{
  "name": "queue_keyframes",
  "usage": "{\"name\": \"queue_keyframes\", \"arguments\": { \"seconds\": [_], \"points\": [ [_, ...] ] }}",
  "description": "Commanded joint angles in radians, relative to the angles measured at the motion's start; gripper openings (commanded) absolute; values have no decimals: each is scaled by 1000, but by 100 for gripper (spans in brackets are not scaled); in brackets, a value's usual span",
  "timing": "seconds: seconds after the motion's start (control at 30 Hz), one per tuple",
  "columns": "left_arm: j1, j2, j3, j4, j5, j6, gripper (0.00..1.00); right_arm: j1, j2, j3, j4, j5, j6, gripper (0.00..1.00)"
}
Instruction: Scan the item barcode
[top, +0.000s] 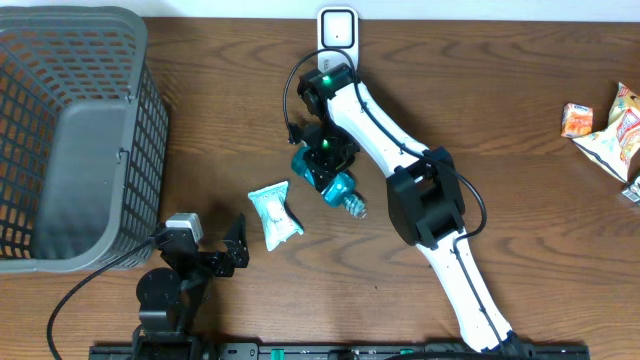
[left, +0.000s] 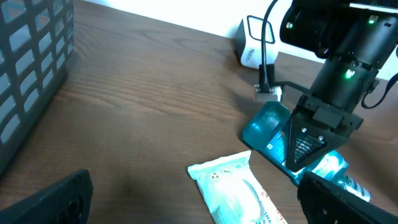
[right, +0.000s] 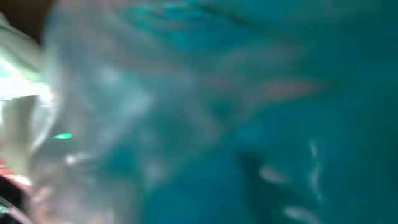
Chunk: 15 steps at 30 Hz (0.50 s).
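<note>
The left gripper (top: 218, 250) stood wide open and empty beside the packet (top: 274, 214). Beyond it the right gripper (top: 322, 163) sat down over the teal item (top: 340, 187), which lay mid-table; whether it gripped could not be told. A firm, centred hold should leave the barcode free to face the scanner (top: 338, 29). No print was legible.

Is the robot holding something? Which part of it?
The right jaws sit midway along the teal bottle; a real grip cannot be told. Left jaws hold nothing.
</note>
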Motion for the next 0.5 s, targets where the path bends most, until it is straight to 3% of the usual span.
{"name": "queue_keyframes", "arguments": {
  "seconds": [0.0,0.13,0.27,0.37,0.47],
  "points": [
    [-4,-5,-19,-18,5,3,98,12,72,-20,20,173,112,14],
    [-4,-5,-19,-18,5,2,98,29,72,-19,22,337,194,4],
    [-4,-5,-19,-18,5,2,98,37,72,27,13,338,253,1],
    [-4,-5,-19,-18,5,2,97,36,70,96,2,357,399,1],
    [-4,-5,-19,-18,5,2,98,35,69,157,-6,498,614,1]
  ]
}}
